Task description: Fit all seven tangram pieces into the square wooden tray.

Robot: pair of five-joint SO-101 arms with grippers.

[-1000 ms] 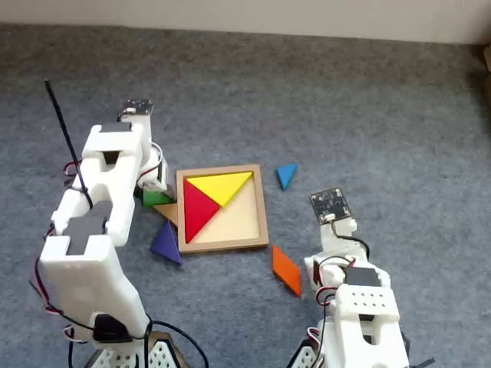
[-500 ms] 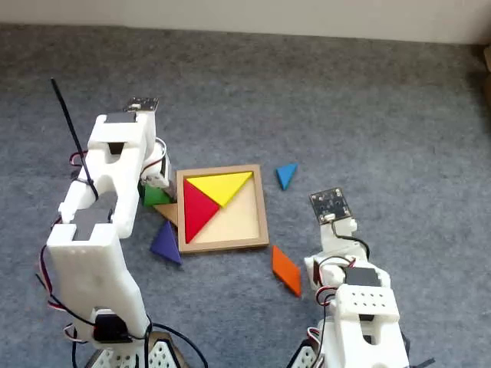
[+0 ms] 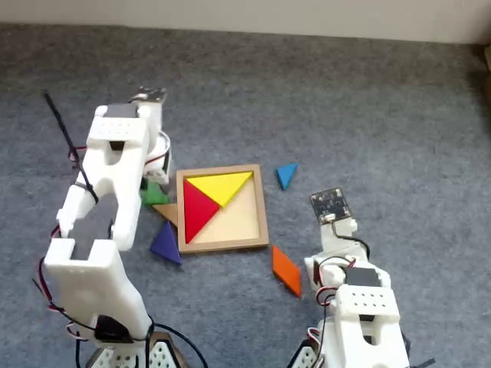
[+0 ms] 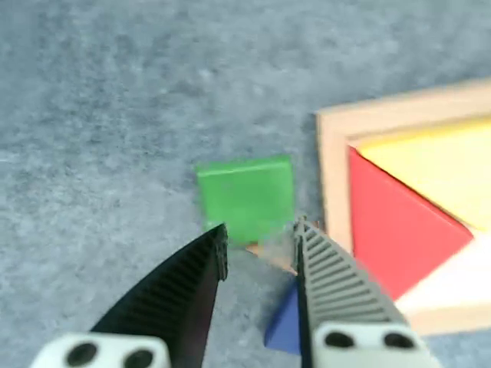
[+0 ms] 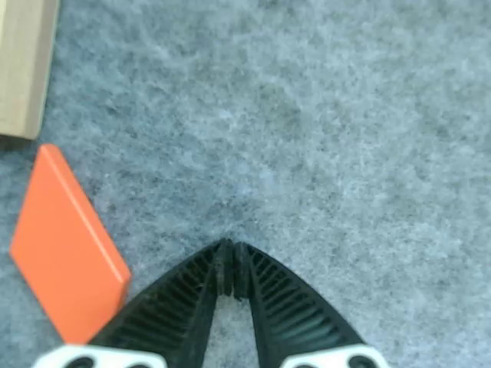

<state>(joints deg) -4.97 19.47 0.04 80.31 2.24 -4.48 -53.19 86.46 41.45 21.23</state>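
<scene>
The square wooden tray (image 3: 262,207) lies mid-carpet with a yellow triangle (image 3: 219,186) and a red triangle (image 3: 197,209) inside it. Left of the tray sit a green square (image 3: 156,196), a tan piece (image 3: 166,212) and a dark blue triangle (image 3: 166,243). My left gripper (image 4: 259,234) is partly closed at the green square (image 4: 245,196), its fingertips at the square's near edge. A small blue triangle (image 3: 286,175) lies off the tray's right corner. An orange parallelogram (image 3: 286,270) rests below the tray; my right gripper (image 5: 228,264) is shut and empty beside the same orange parallelogram (image 5: 67,245).
Grey carpet covers the whole table. The left arm's white body (image 3: 103,199) stands over the area left of the tray. A pale wall strip (image 3: 245,15) runs along the far edge. The tray's corner (image 5: 27,69) lies beyond the orange piece.
The left arm has risen a little, its wrist moving up beside the green square. The right arm and all pieces have stayed put.
</scene>
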